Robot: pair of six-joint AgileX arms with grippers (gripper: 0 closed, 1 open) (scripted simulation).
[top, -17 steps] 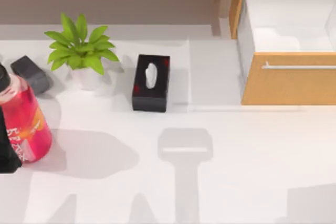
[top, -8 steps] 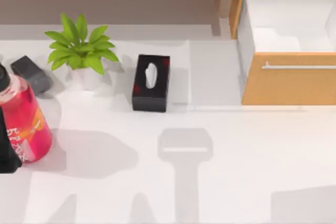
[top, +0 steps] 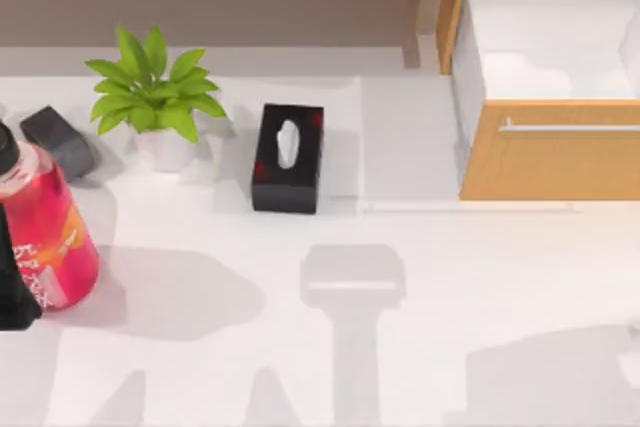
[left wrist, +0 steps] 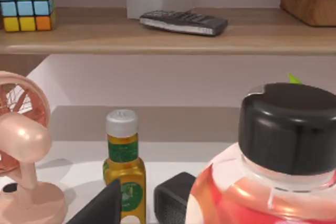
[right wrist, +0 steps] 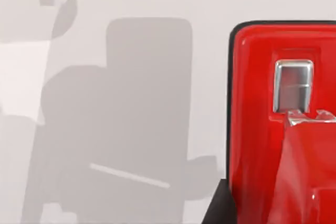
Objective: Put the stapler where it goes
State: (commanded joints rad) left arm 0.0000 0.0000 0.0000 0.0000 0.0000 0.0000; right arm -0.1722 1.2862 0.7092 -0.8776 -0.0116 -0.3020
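right wrist view puts the red stapler (right wrist: 283,124) right up against its camera, long axis running away from the lens over the tabletop (right wrist: 131,3); whether the right tool pinches it i cannot tell. top view shows the open drawer (top: 550,47) at far right (nearer the right arm), left arm parked by the red bottle (top: 45,232).

There was one red plastic stapler (right wrist: 262,129). One pink-labelled bottle with a black cap (top: 45,232), one yellow oil bottle with a grey cap (left wrist: 123,174), one black tissue box (top: 288,157), one green potted plant (top: 152,97), one pink desk fan (left wrist: 21,145), one multicoloured puzzle cube (left wrist: 26,4), one dark remote control (left wrist: 184,22), and one open wooden drawer (top: 550,157) were present.
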